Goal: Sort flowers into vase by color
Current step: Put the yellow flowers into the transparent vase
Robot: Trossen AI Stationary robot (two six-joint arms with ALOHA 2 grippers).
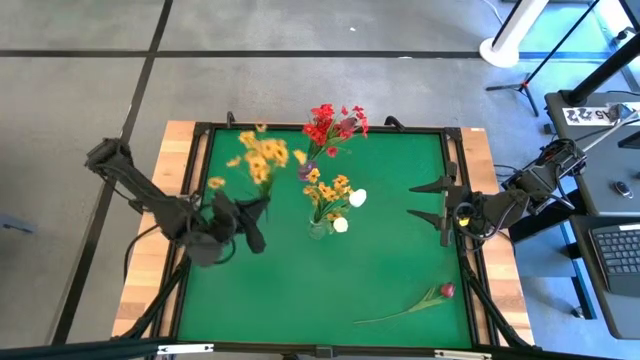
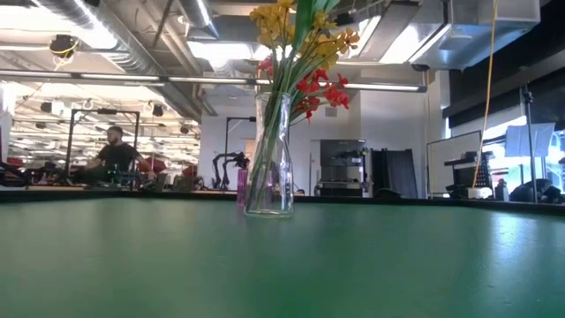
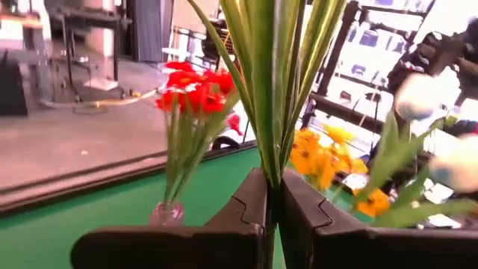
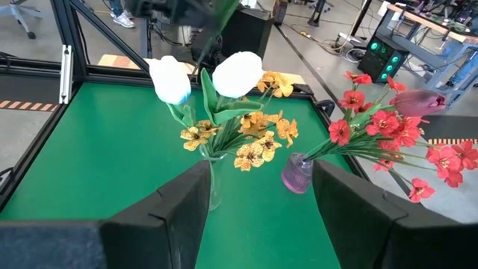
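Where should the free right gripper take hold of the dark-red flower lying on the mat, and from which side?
Probably mid-stem, from straight above. The dark-red flower lies flat near the table's front right corner, its thin stem running diagonally away from the bud, clear of both vases. The right gripper, open, should turn its fingers across the stem; the bud is bulkier and likely softer.

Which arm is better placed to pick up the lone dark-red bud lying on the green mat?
The right. Its open, empty gripper hovers on the same side as the dark-red bud flower near the front right corner, while the left gripper is shut on a yellow-orange flower bunch.
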